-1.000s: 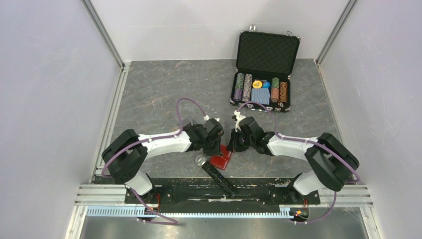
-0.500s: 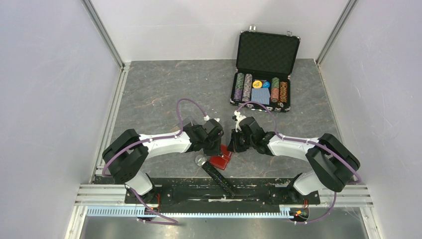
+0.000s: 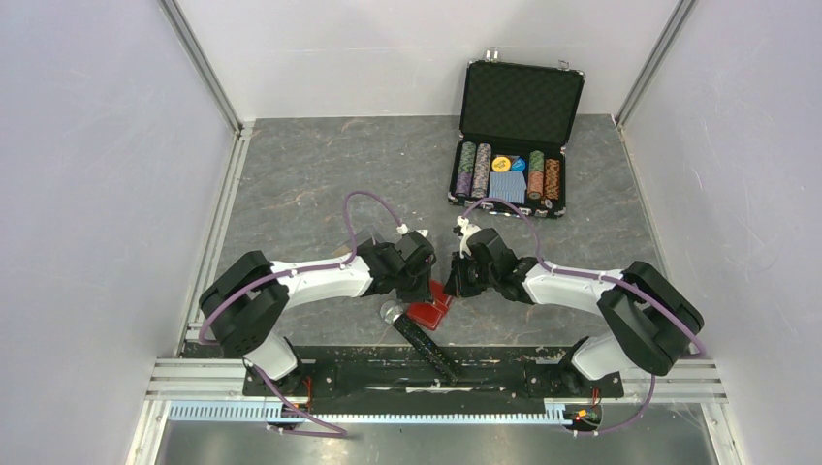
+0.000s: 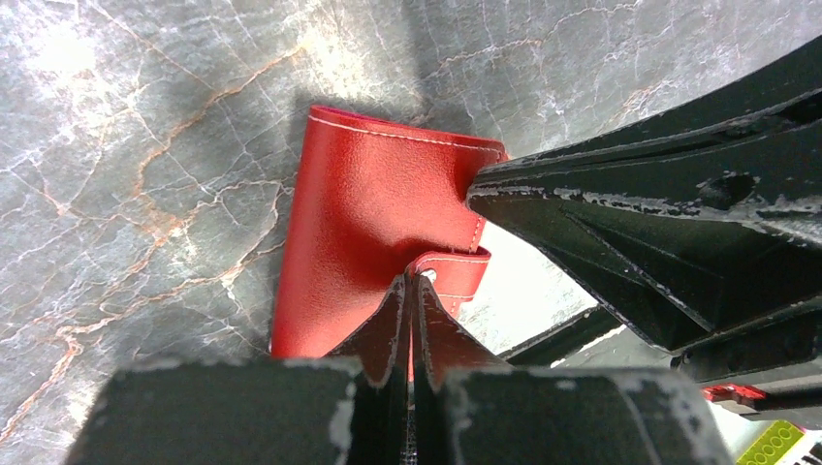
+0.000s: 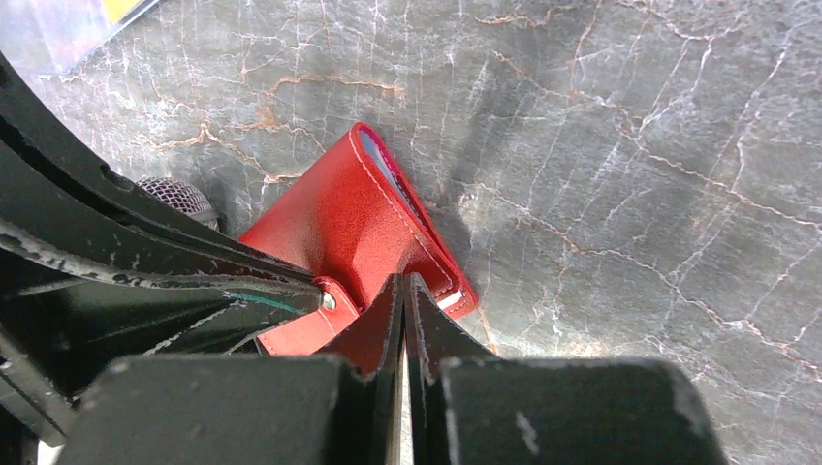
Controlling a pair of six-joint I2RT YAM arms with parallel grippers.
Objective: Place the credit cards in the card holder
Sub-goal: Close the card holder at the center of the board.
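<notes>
The red card holder [image 3: 427, 313] lies folded shut on the table between my two grippers. In the left wrist view it [image 4: 368, 223] lies flat, with its closing tab [image 4: 458, 273] at the near edge. My left gripper [image 4: 411, 281] is shut, its tips pressing down at the tab. My right gripper [image 5: 402, 281] is shut too, its tips on the holder [image 5: 339, 228] beside the tab's snap [image 5: 328, 302]. Seen from above, the left gripper [image 3: 425, 289] and right gripper [image 3: 452, 287] are close together over it, tips apart. No credit cards are in view.
A black microphone [image 3: 425, 341] lies just in front of the holder, its mesh head [image 5: 176, 196] beside it. An open black poker-chip case [image 3: 514, 145] with chips and a blue deck stands at the back right. A clear plastic case [image 3: 363, 238] lies by the left arm.
The holder looks about the same as a second ago. Both grippers have shifted only slightly and stay on it.
</notes>
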